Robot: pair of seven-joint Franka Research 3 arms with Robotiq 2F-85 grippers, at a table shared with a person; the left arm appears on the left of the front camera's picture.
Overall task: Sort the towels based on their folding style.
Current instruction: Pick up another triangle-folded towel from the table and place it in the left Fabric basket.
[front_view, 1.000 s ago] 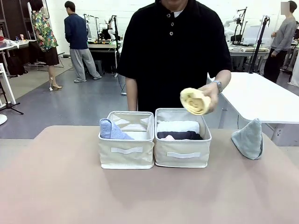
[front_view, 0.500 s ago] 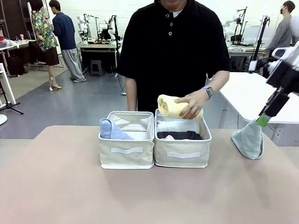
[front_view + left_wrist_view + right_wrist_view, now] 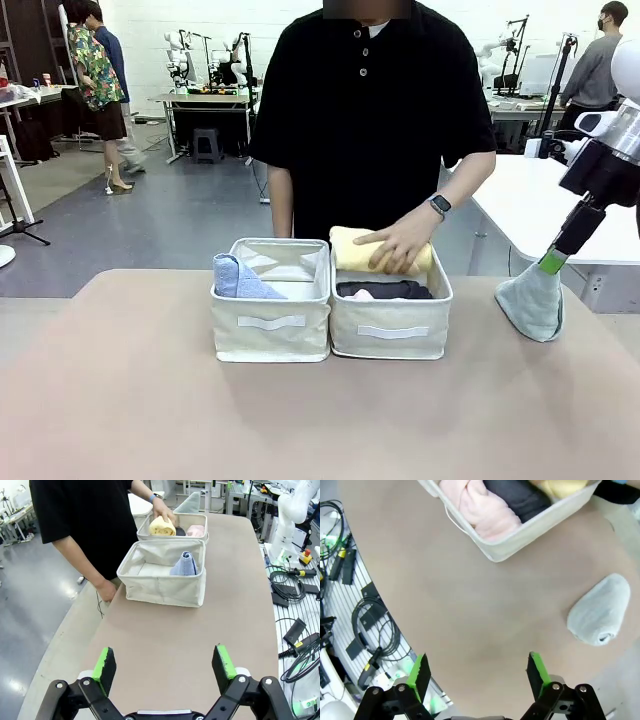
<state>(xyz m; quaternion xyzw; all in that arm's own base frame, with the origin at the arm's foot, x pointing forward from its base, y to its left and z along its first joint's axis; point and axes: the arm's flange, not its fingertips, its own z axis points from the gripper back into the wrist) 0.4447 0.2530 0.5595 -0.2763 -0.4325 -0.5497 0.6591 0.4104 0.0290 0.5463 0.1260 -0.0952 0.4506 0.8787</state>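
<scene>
Fingers (image 3: 105, 664) of left gripper (image 3: 165, 665) and right gripper (image 3: 476, 672) gape empty; yellow roll (image 3: 350, 248) sits binned, only the grey-teal cone (image 3: 530, 302) at frame's right seems unsorted.

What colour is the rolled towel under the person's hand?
Pale yellow; the towel shows best in the front view.

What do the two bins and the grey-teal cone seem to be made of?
The left bin and right bin: likely cream woven fabric, matte; stitched seams and soft walls show. The grey-teal cone: likely terry cloth, fuzzy nap, no sheen.
</scene>
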